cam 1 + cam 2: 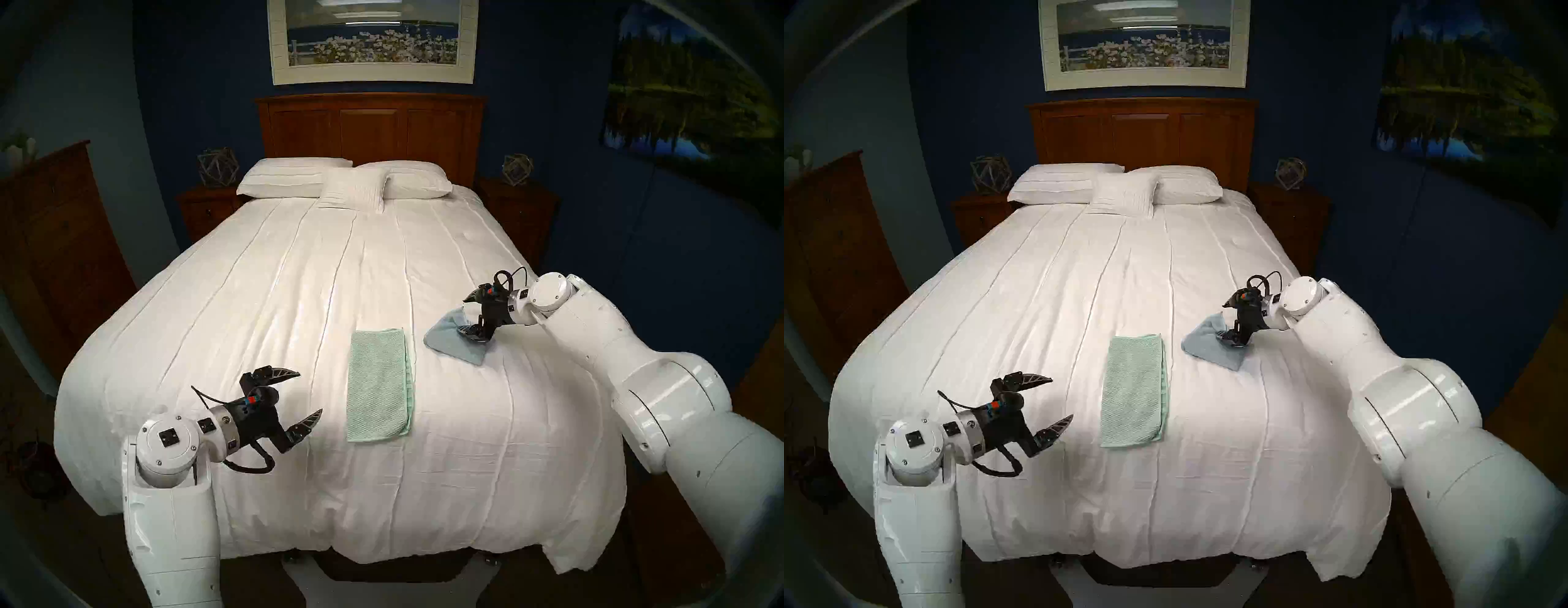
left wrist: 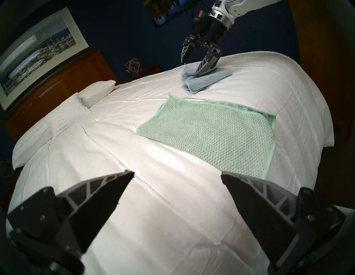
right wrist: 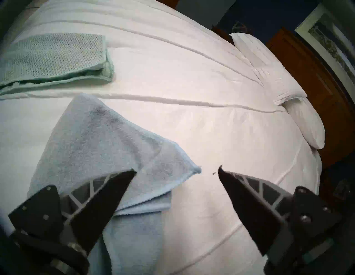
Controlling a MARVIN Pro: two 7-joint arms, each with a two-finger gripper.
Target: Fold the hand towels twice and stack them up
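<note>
The mint green hand towel (image 1: pixel 379 384) (image 2: pixel 211 132) lies flat on the white bedspread (image 1: pixel 263 297) near the bed's foot, folded into a long rectangle. The light blue hand towel (image 1: pixel 445 337) (image 3: pixel 107 138) sits to its right, loosely doubled over with one corner lifted. My right gripper (image 1: pixel 464 316) (image 3: pixel 176 169) is open over the blue towel. One finger presses on the cloth and the other is off its edge, with the lifted corner between them. My left gripper (image 1: pixel 310 392) (image 2: pixel 177 172) is open and empty above the bedspread, left of the green towel.
Three white pillows (image 1: pixel 339 182) lean on the wooden headboard (image 1: pixel 369 127) at the far end. A nightstand (image 1: pixel 208 212) stands on each side of the bed and a dresser (image 1: pixel 55 254) on the left. The bedspread falls away at the near edge.
</note>
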